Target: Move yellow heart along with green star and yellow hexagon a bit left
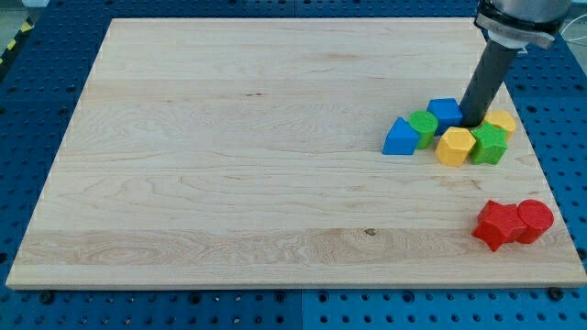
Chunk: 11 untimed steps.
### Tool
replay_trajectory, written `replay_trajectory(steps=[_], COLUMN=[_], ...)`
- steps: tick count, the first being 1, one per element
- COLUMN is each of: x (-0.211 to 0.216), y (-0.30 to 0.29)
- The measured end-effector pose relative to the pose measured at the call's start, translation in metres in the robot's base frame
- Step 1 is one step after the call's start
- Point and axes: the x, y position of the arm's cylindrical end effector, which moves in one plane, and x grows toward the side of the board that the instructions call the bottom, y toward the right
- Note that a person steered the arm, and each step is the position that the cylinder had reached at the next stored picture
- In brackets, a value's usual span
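Hiding yellow heart [503,120] partly, my tip [474,122]

Wooden board [229,165] under coloured blocks [456,146]

A straight dark rod [483,81] hangs from a grey cylindrical mount [519,18].

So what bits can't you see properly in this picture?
- My tip: its very end sits among the blocks, so I cannot tell which ones it touches.
- Yellow heart: partly covered by the green star, so its shape is hard to read.
- Blue cube: its right side is behind the rod.
- The arm above the rod: cut off by the view's top.
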Motion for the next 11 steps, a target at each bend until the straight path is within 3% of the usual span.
replay_trajectory(steps=[2, 4, 5, 6, 7, 11], x=[-0.036, -0.010, -0.025, 0.005, 0.027, 0.019], y=[0.000, 0.045, 0.060, 0.076, 0.042, -0.015])
